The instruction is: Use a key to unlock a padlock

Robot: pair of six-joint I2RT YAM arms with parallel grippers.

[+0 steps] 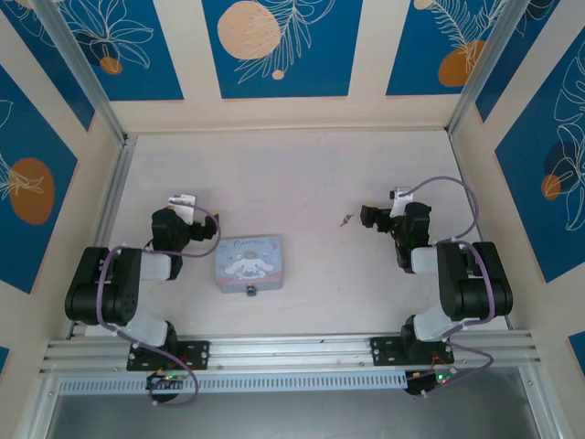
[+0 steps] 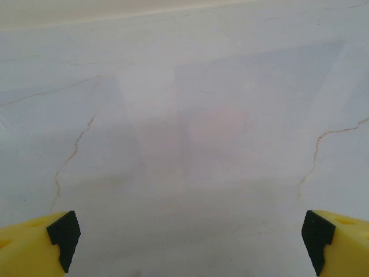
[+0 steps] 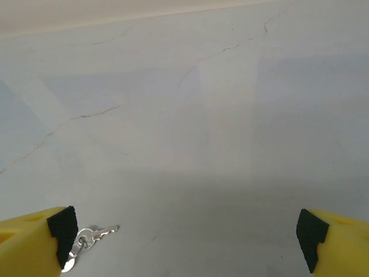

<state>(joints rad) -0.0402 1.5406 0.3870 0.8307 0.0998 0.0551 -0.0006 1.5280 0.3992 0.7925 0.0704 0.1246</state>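
Both arms crouch folded low. The left gripper (image 2: 190, 239) and right gripper (image 3: 184, 239) are released, spread wide on nothing, with black-tipped yellow fingers (image 2: 23, 248). The thin metal key (image 3: 86, 242) lies on the pale veined table (image 1: 320, 293), just beside the right gripper at its 9 o'clock. The dark padlock (image 1: 250, 293) sits at the 6 o'clock edge of the pastel tin (image 1: 249, 261), with open tabletop around.

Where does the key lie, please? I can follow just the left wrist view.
Observer: The key lies on the table, right beside one fingertip of the open right claw.
Operator: Thank you. And where is the padlock?
Observer: The padlock sits at the middle of the near edge of a pastel tin.
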